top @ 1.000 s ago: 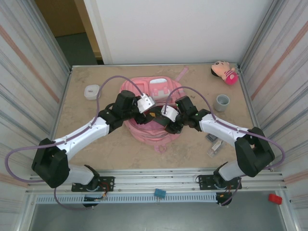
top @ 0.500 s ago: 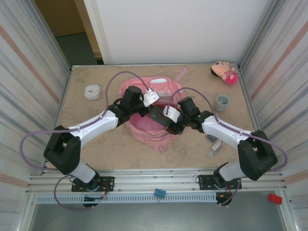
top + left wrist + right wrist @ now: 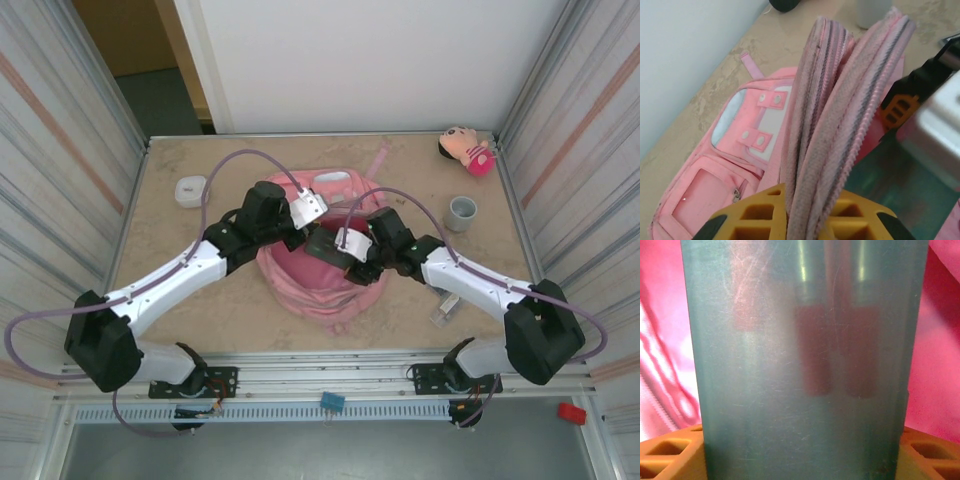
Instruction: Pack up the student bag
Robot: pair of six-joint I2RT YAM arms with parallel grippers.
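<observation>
Rim of the student bag (image 3: 310, 295), loose a second ago, now sits pinched in the left jaws and lifted; we see its mouth gaping at mid-bench (image 3: 230, 320). Right jaws grasp a teal case (image 3: 800, 365) at the opening. We judge insertion comes next.

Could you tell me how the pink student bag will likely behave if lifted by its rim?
Likely floppy: the zippered rim of the student bag folds double where the left claw pinches it. Probably it would sag rather than hold its mouth open, as the body lies slumped on the table. The woven fabric looks grippy, so slipping seems unlikely.
</observation>
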